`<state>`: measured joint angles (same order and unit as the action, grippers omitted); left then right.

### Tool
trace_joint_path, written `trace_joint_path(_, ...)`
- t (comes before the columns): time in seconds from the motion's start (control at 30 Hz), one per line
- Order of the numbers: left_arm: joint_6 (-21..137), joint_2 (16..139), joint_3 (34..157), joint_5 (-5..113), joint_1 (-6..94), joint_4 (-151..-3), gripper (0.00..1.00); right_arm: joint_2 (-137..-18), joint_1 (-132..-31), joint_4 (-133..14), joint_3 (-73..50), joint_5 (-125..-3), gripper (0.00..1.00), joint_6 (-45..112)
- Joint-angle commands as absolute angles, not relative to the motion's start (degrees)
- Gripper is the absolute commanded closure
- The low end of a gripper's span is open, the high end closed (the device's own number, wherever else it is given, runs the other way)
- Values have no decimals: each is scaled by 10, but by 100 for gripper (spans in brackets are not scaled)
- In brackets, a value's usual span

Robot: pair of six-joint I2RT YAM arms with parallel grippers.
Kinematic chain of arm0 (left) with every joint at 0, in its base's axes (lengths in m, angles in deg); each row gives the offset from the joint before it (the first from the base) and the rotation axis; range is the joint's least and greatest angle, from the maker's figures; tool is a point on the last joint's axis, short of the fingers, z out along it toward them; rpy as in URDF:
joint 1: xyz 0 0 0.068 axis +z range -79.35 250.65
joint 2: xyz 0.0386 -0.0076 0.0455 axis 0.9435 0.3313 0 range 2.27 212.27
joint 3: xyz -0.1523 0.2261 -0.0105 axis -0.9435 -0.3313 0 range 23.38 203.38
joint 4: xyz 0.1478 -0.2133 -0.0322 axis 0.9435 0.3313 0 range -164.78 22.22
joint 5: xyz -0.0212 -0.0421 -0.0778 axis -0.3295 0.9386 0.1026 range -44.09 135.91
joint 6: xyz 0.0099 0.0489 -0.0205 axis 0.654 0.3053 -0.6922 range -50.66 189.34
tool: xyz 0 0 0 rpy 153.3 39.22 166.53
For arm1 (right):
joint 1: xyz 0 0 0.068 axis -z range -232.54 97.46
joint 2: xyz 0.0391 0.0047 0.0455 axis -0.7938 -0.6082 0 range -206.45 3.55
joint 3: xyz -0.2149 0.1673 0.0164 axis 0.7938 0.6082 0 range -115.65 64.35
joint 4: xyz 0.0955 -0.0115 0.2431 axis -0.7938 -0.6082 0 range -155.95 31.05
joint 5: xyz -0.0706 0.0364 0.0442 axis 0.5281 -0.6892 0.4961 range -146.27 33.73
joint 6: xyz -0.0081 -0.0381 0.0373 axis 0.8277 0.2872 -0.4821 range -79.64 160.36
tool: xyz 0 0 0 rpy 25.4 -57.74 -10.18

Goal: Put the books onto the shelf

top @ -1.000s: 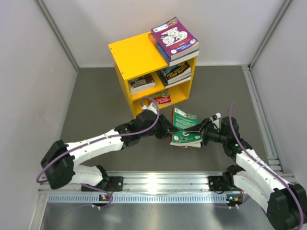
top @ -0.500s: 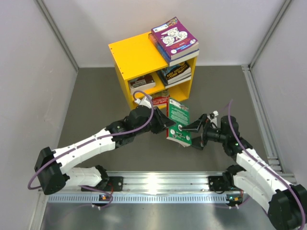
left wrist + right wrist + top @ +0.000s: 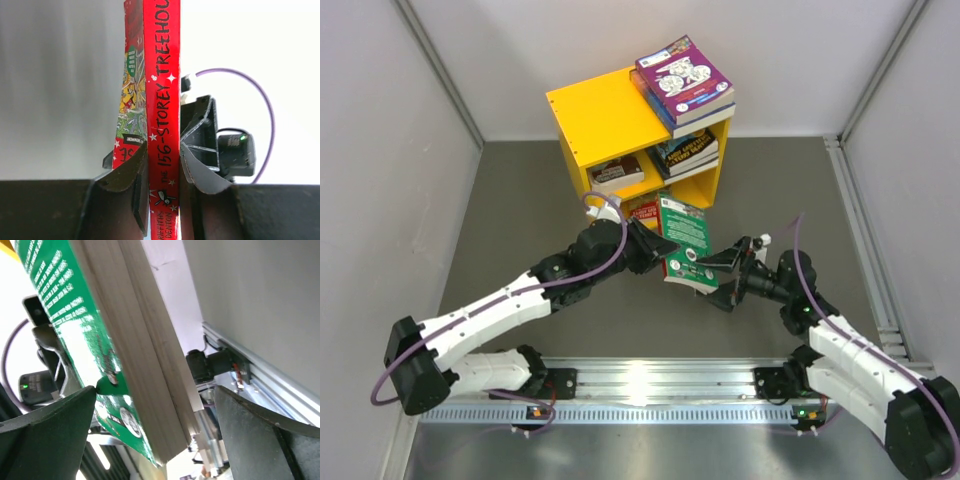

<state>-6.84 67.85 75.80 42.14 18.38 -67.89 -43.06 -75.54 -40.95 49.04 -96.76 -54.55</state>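
Your left fingers (image 3: 125, 182) are clenched on the red spine end of a book (image 3: 161, 100), one on each cover, with the title running away from the wrist. Your right fingers (image 3: 52, 427) are released and spread wide. The same book's page edge and green back cover sit in the gap between them, and whether either finger touches it cannot be told. Beyond both sets of fingers stands the yellow shelf (image 3: 605, 115). It has a purple-topped stack (image 3: 682, 78) on its top, more paperbacks (image 3: 688, 152) in its upper compartment and a red paperback (image 3: 642, 210) in the lower one, just past the held book's far end.
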Motion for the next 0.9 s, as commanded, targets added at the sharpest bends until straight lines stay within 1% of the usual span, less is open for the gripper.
trace_joint_path(0.0, -121, 635, 758, 393, 190, -808, 100, -421, -772, -329, 501, -950, 0, -604)
trace_joint_path(0.13, -133, 627, 744, 385, 190, -818, 100, -413, -786, -287, 508, -920, 0, -651)
trace_joint_path(0.37, -153, 620, 715, 378, 191, -842, 100, -449, -830, -230, 491, -883, 0, -686)
trace_joint_path(0.4, -152, 623, 715, 379, 191, -842, 100, -451, -836, -227, 489, -880, 2, -690)
trace_joint_path(0.47, -146, 624, 717, 381, 190, -833, 100, -455, -837, -227, 485, -876, 12, -687)
trace_joint_path(0.5, -142, 623, 719, 381, 191, -830, 100, -455, -837, -228, 485, -876, 23, -686)
trace_joint_path(0.57, -130, 623, 722, 381, 190, -809, 100, -455, -837, -236, 488, -879, 34, -679)
trace_joint_path(0.6, -126, 620, 726, 380, 190, -797, 100, -455, -837, -239, 496, -881, 44, -677)
trace_joint_path(0.77, -113, 598, 728, 362, 190, -750, 100, -425, -834, -258, 532, -878, 58, -677)
trace_joint_path(0.8, -112, 588, 726, 359, 191, -722, 100, -421, -830, -265, 535, -878, 62, -675)
trace_joint_path(0.87, -108, 578, 723, 351, 190, -698, 100, -407, -827, -285, 541, -878, 62, -670)
